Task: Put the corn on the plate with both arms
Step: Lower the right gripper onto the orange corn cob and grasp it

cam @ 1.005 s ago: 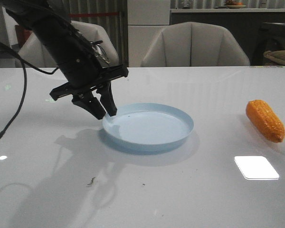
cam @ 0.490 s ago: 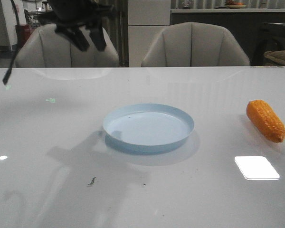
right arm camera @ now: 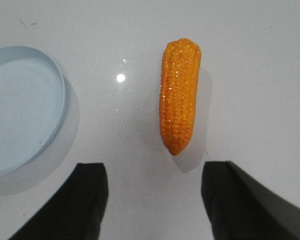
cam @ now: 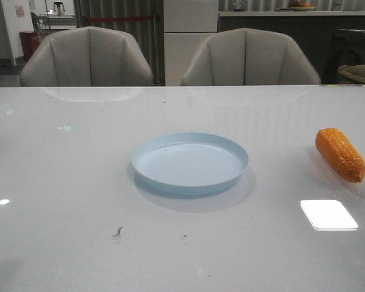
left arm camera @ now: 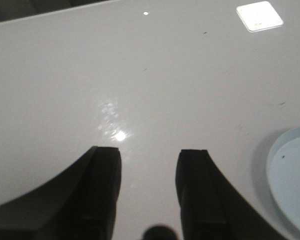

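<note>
The pale blue plate (cam: 190, 163) sits empty at the middle of the white table. The orange corn (cam: 339, 154) lies on the table to the plate's right, apart from it. Only a sliver of the right arm shows in the front view. In the left wrist view my left gripper (left arm camera: 149, 152) is open and empty above bare table, with the plate's edge (left arm camera: 292, 175) off to one side. In the right wrist view my right gripper (right arm camera: 154, 167) is open and empty above the table. The corn (right arm camera: 179, 95) lies just beyond its fingertips and the plate (right arm camera: 22, 107) further aside.
Two beige chairs (cam: 88, 58) (cam: 249, 58) stand behind the table's far edge. A bright light reflection (cam: 328, 214) lies on the table in front of the corn. A few dark specks (cam: 117, 232) lie in front of the plate.
The left arm was at the plate's left rim, lifted up and away, and has left the front view. The plate and corn have not moved.
</note>
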